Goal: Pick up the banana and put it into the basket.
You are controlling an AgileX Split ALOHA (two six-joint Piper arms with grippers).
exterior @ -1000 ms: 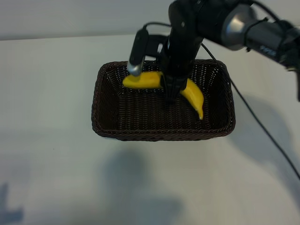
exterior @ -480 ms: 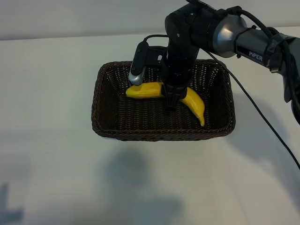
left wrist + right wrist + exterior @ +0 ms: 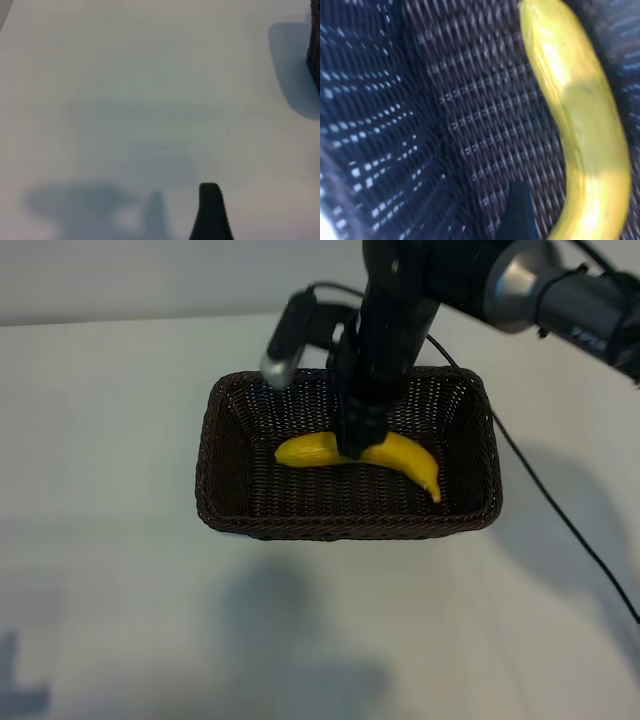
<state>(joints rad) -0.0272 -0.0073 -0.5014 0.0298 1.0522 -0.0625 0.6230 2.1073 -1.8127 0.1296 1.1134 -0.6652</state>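
The yellow banana (image 3: 405, 455) lies on the floor of the dark brown wicker basket (image 3: 345, 528), its stem tip toward the basket's right front corner. My right gripper (image 3: 355, 438) hangs just over the banana's middle and stands open. In the right wrist view one dark finger (image 3: 518, 212) hovers over the weave, a small gap away from the banana (image 3: 580, 110). My left gripper (image 3: 162, 222) is off to the side over bare table, open and empty, with only one finger (image 3: 210, 210) showing. The left arm does not show in the exterior view.
The basket sits mid-table on a plain white tabletop (image 3: 110, 440). A black cable (image 3: 560, 515) runs from the right arm across the table to the right. The basket's dark side (image 3: 315, 50) edges into the left wrist view.
The right gripper's jaws have spread and let go of the banana, which has dropped from a hanging tilt to lie on the basket floor. The gripper has lifted a little.
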